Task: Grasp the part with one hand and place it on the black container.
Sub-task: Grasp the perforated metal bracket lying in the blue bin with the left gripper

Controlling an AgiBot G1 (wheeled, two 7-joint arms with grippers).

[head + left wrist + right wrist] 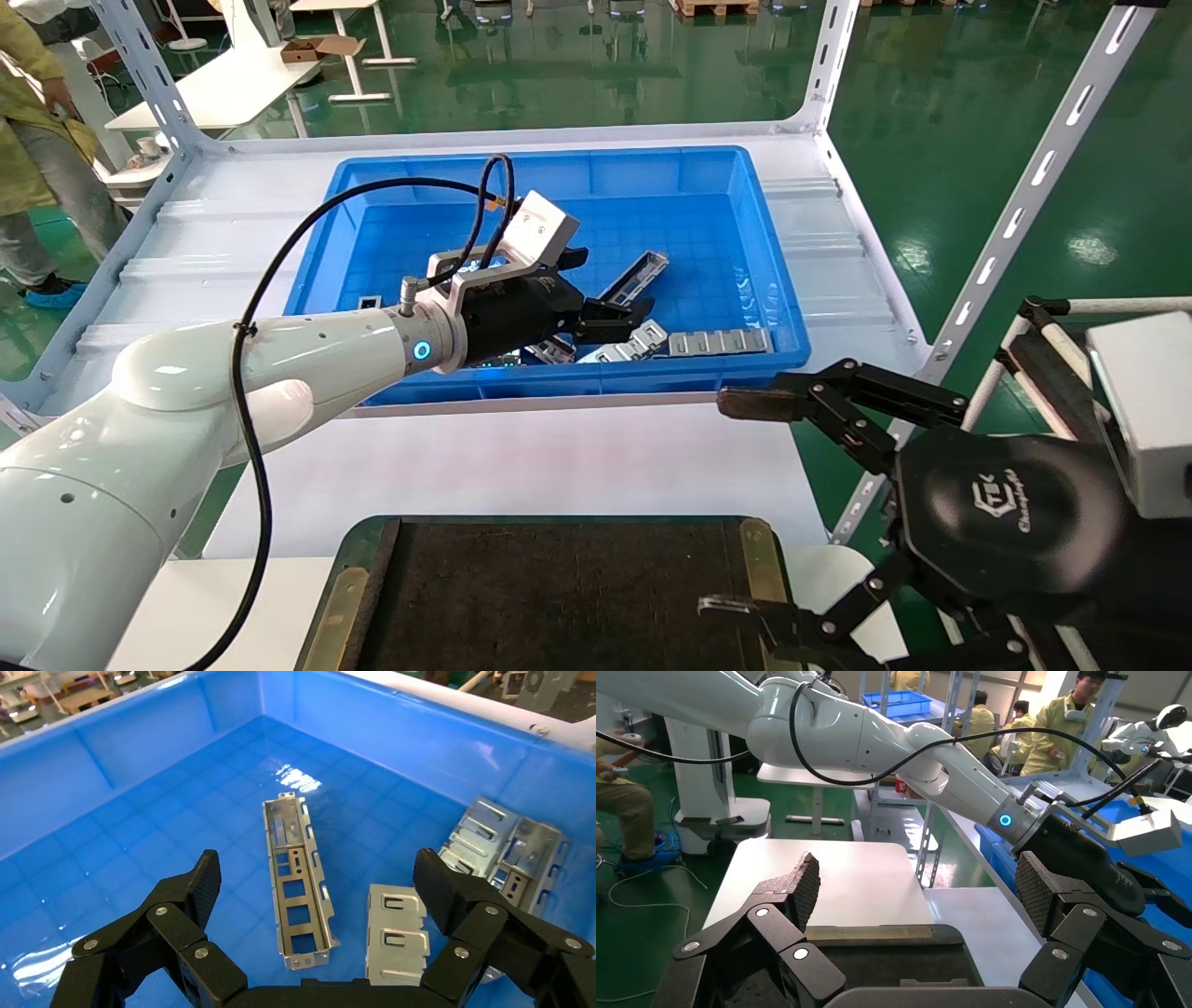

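The part, a silver-grey U-shaped channel with rectangular cut-outs, lies on the floor of the blue bin; it also shows in the head view. My left gripper is open and empty, hovering over the part, which lies between its spread fingers; the head view shows the left gripper inside the bin. The black container lies at the near table edge. My right gripper is open and empty, beside the container's right end, which also shows below the right gripper in its wrist view.
Flat silver windowed plates lie next to the part, with more against the bin wall and near its front wall. The blue bin stands on a white rack shelf with slotted uprights. People stand at the far left.
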